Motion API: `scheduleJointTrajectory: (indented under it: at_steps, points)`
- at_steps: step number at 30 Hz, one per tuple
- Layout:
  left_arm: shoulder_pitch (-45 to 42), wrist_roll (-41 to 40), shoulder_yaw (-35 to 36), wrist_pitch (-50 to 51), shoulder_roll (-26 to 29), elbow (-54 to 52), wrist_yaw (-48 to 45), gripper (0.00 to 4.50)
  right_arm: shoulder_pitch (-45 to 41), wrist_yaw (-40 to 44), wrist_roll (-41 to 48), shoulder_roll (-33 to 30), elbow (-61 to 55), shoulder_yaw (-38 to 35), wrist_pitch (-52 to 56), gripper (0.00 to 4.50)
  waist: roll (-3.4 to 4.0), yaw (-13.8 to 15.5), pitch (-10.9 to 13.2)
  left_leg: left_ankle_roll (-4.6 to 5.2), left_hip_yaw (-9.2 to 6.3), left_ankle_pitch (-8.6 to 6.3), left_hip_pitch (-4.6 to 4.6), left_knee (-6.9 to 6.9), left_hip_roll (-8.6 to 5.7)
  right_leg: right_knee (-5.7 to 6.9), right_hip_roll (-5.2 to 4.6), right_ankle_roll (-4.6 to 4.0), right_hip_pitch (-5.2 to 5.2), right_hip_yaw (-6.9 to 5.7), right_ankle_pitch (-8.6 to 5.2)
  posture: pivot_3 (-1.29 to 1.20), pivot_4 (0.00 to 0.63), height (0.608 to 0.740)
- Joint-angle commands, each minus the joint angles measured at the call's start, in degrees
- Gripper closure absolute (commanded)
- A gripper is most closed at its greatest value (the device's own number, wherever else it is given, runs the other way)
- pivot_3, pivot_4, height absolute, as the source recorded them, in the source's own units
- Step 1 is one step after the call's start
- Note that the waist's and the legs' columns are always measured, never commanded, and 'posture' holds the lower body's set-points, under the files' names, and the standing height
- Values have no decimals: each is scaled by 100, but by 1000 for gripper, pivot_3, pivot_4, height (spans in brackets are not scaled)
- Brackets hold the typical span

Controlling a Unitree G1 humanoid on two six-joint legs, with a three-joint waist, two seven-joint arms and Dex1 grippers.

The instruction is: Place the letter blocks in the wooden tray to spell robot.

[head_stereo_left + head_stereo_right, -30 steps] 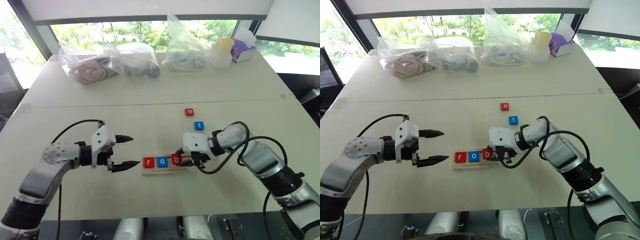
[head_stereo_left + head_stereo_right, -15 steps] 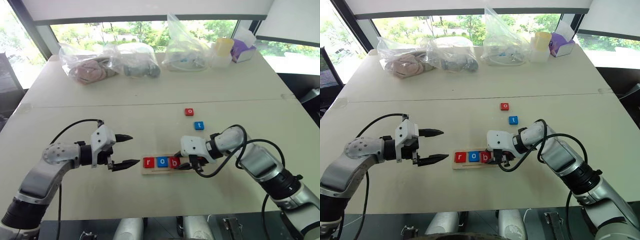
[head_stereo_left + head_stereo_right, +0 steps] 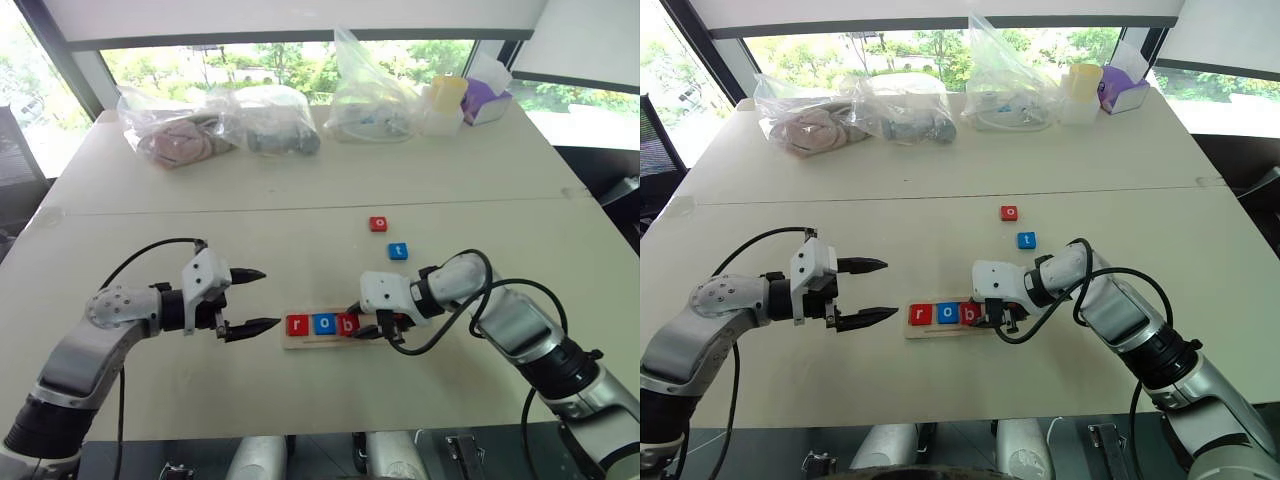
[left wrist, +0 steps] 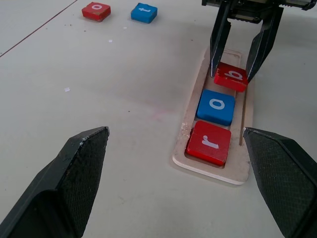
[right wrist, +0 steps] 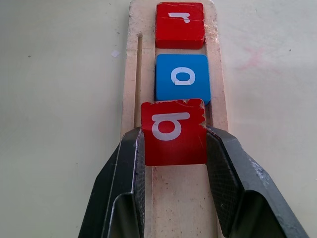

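White lowercase letters: "r" on a red block [image 4: 208, 142], "o" on a blue block [image 4: 216, 106], "b" on a red block [image 4: 231, 76]; farther right, "o" on red [image 3: 378, 224], "t" on blue [image 3: 398, 251].

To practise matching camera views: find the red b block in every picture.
Left eye: red b block, third in the wooden tray.
Right eye, same slot.
Left wrist, between the right gripper fingers.
Right wrist, held by that gripper.
Shared landmark: blue o block beside it.
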Motion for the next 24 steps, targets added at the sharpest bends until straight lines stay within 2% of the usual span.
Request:
scheduleJointTrajectory:
  at_steps: [1, 8, 10, 15, 24]
  points:
    - [-56, -75, 171, -23, -15, -223, 44, 0, -99, -25, -34, 64, -59, -20, -110, 3371, 0, -1, 0, 0, 0, 0, 0, 0, 0, 0, 0, 0, 0, 0, 0, 0, 150, 740]
    - [-47, -101, 164, 6, -20, -267, 84, 0, -98, -24, -50, 74, -53, -43, -115, 3371, 0, 0, 0, 0, 0, 0, 0, 0, 0, 0, 0, 0, 0, 0, 1, 0, 150, 740]
    - [-46, -106, 160, 10, -16, -272, 93, 0, -89, -14, -47, 80, -68, -43, -98, 2329, 0, -1, 0, 0, 0, 0, 0, 0, 0, 0, 0, 0, 0, 0, 1, 0, 150, 740]
    - [-70, -100, 142, 13, -27, -258, 108, 0, -88, -3, -34, 93, -85, -55, -70, 70, 0, 0, 0, 0, 0, 0, 0, 1, 0, 0, 0, 0, 0, 0, 1, 0, 150, 740]
    - [-67, -110, 145, 49, -37, -281, 119, 0, -375, -222, 150, 104, -49, -573, 118, 70, 0, -2, 0, 0, 0, 0, 0, 1, 0, 1, 0, 0, 0, 0, 1, 0, 150, 740]
